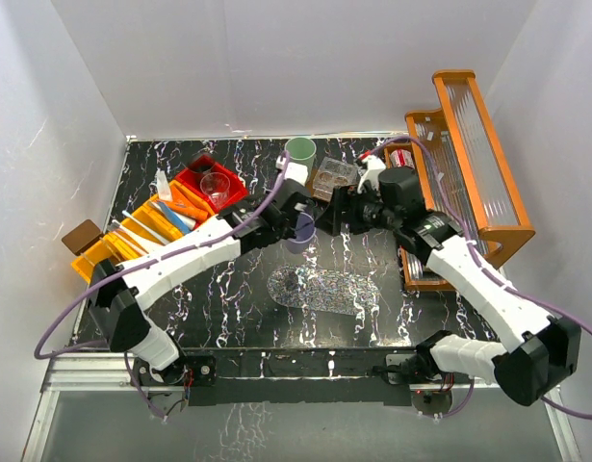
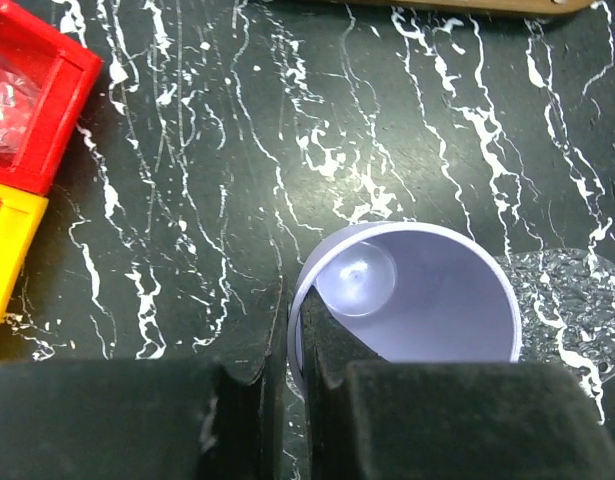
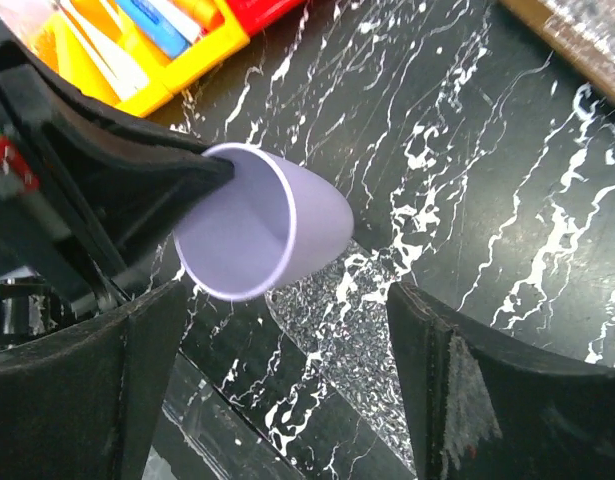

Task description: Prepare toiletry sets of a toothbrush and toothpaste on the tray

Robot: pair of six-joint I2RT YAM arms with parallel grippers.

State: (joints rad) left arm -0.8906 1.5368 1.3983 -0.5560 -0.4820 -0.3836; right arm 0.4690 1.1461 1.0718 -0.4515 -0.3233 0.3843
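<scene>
My left gripper [image 1: 294,219] is shut on the rim of a lilac cup [image 1: 301,234], one finger inside and one outside, as the left wrist view [image 2: 292,340] shows. The cup [image 2: 427,300] is empty and hangs above the table, just beyond the far left end of the clear textured tray [image 1: 324,291]. My right gripper [image 1: 340,218] is open and empty beside the cup [image 3: 302,225], above the tray [image 3: 367,345]. A green cup [image 1: 300,149] stands at the back. A clear glass cup [image 1: 216,187] sits in a red bin. Pale toothbrushes [image 1: 141,219] and blue and orange tubes [image 1: 176,218] lie in yellow bins.
Red and yellow bins [image 1: 113,245] line the left side. A small clear box [image 1: 334,174] stands at the back middle. A wooden rack [image 1: 474,173] with ribbed panels fills the right side. A brown block [image 1: 81,235] lies at the far left.
</scene>
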